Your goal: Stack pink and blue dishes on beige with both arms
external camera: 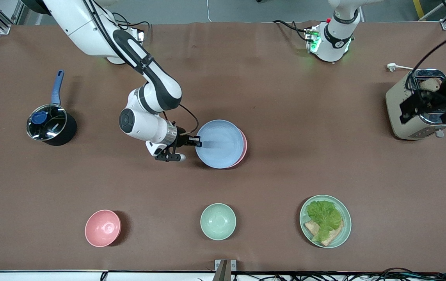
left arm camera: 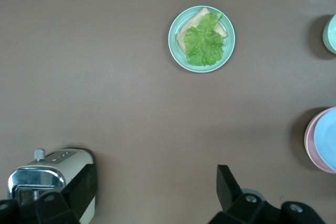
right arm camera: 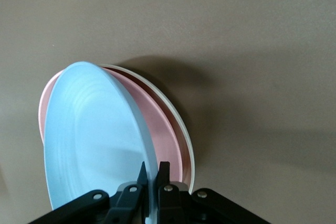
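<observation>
My right gripper point(external camera: 198, 141) point(right arm camera: 152, 169) is shut on the rim of the light blue plate point(external camera: 221, 143) point(right arm camera: 89, 135) at mid-table. The blue plate tilts over the pale pink plate point(external camera: 243, 150) point(right arm camera: 157, 124), its free edge low on the pink one. Under the pink plate lies the beige plate point(right arm camera: 184, 129), of which only a thin cream rim shows. My left gripper point(external camera: 422, 105) point(left arm camera: 155, 187) hangs open and holds nothing, over the toaster at the left arm's end of the table. The left wrist view catches the pink plate's point(left arm camera: 311, 142) and the blue plate's point(left arm camera: 328, 137) edges.
A toaster point(external camera: 414, 105) point(left arm camera: 47, 174) stands at the left arm's end and a lidded saucepan point(external camera: 51, 125) at the right arm's end. Nearer the front camera sit a pink bowl point(external camera: 103, 228), a mint bowl point(external camera: 218, 221) and a mint plate with lettuce and bread point(external camera: 325, 221) point(left arm camera: 201, 39).
</observation>
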